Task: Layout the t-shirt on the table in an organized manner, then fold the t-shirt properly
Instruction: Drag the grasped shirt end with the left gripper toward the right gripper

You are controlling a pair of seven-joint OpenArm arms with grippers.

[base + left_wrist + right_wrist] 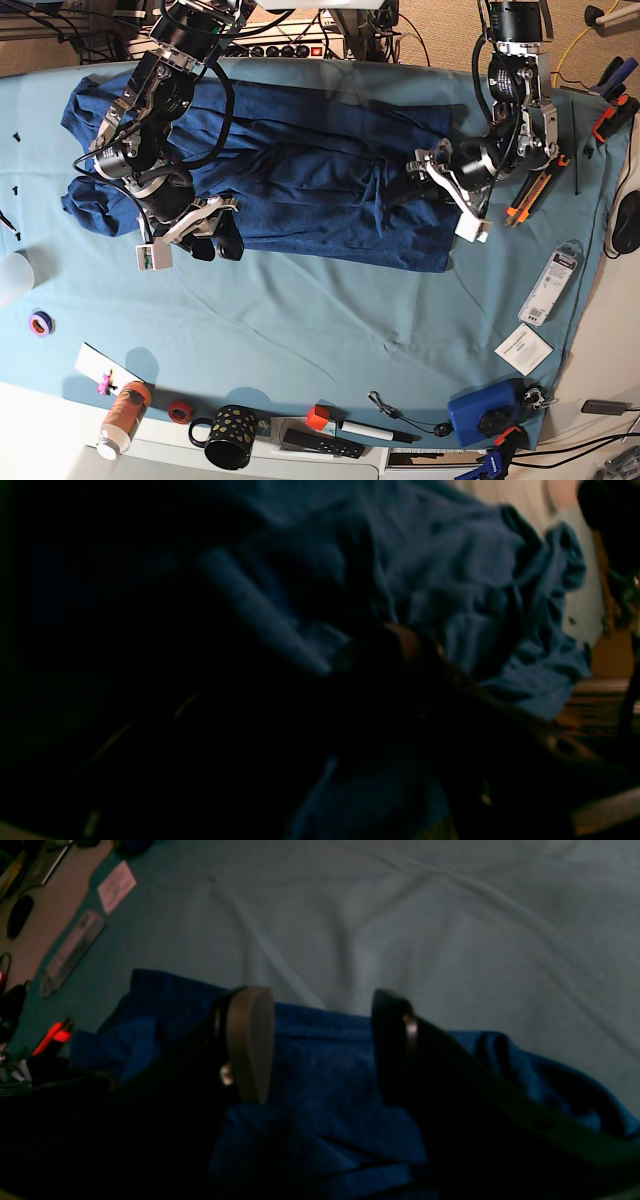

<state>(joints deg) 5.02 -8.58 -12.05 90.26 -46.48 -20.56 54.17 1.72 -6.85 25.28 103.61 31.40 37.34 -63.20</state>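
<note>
Navy fabric, the t-shirt (300,170), is lying rumpled across the frame's upper middle. Both grippers, left (440,190) and right (320,1045), are hovering with fingers apart, holding nothing. Closing there is risking a bunched, multi-layer pinch.

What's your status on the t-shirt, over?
Both pincers open: left pincer, right pincer over fabric. t-shirt rumpled, unfolded on table. Nothing blocking.

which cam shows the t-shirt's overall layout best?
Base view. It shows the whole t-shirt spread across the table, still wrinkled, bunched at one end. The right wrist view catches only one edge between the open right pincer. The left wrist view is dark and blurred, showing just rumpled folds.
</note>
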